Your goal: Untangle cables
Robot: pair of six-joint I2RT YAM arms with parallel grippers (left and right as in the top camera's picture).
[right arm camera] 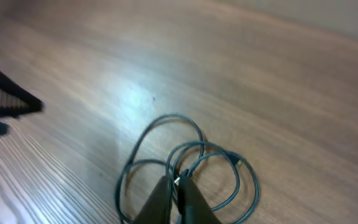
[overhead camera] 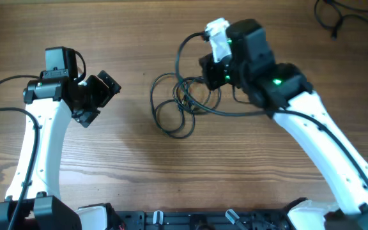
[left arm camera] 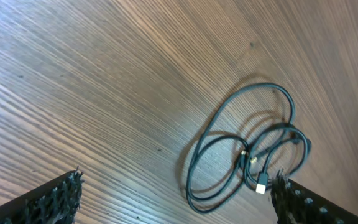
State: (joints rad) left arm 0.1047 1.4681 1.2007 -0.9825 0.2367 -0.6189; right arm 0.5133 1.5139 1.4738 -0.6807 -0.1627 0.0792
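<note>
The cables (overhead camera: pixel 176 103) are thin dark cords lying in tangled loops on the wooden table (overhead camera: pixel 133 160), in the middle. My right gripper (overhead camera: pixel 211 71) sits above the right edge of the tangle. In the right wrist view its fingers (right arm camera: pixel 179 186) are nearly shut and empty, high above the cables (right arm camera: pixel 191 152). My left gripper (overhead camera: pixel 99 96) is open and empty, left of the tangle and apart from it. In the left wrist view its fingers (left arm camera: pixel 178 183) are spread wide, with the cables (left arm camera: pixel 247 152) and a silvery plug (left arm camera: pixel 261 185) close to the right finger.
Another thin black cable (overhead camera: pixel 347 19) lies at the far right corner of the table. A white tag or tape (overhead camera: pixel 217 33) shows on the right arm's wrist.
</note>
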